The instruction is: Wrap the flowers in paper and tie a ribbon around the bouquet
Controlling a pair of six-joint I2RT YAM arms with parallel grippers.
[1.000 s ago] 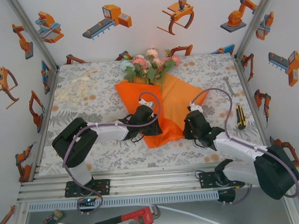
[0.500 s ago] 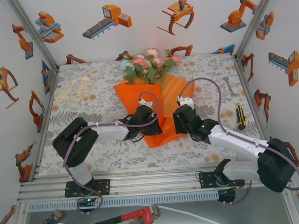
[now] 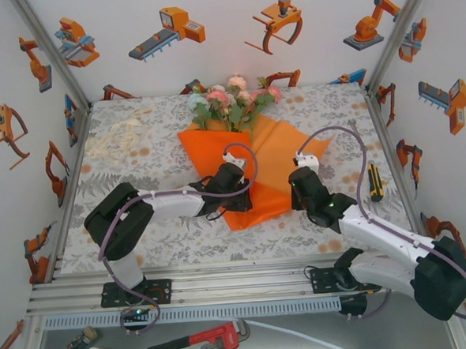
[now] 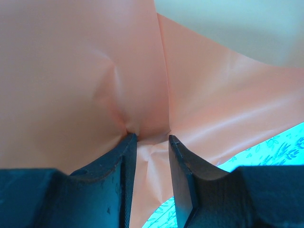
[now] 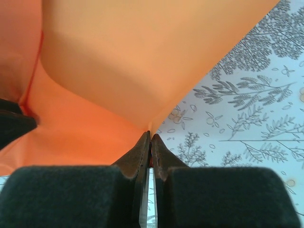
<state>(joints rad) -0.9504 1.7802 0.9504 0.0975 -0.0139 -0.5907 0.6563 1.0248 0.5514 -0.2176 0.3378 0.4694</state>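
Note:
The flowers (image 3: 228,99) lie at the back middle of the cloth, blooms pointing away, stems under the orange paper (image 3: 267,152). The paper is loosely folded over them and spreads toward the front. My left gripper (image 3: 242,191) rests on the paper's lower left part. In the left wrist view its jaws (image 4: 151,138) stand parted, tips pressing into creased paper (image 4: 95,71). My right gripper (image 3: 295,193) is at the paper's lower right edge. In the right wrist view it (image 5: 150,134) is shut on a thin edge of the paper (image 5: 142,57). The cream ribbon (image 3: 116,140) lies loose at the back left.
A yellow-and-black tool (image 3: 374,182) and a slim metal wrench (image 3: 357,135) lie on the floral cloth (image 3: 153,167) at the right. Printed walls close in the left, back and right sides. A red pipe wrench (image 3: 203,338) lies below the front rail.
My right gripper moved a little left over the paper, then drew back right and rose a little. The left gripper stayed on the paper.

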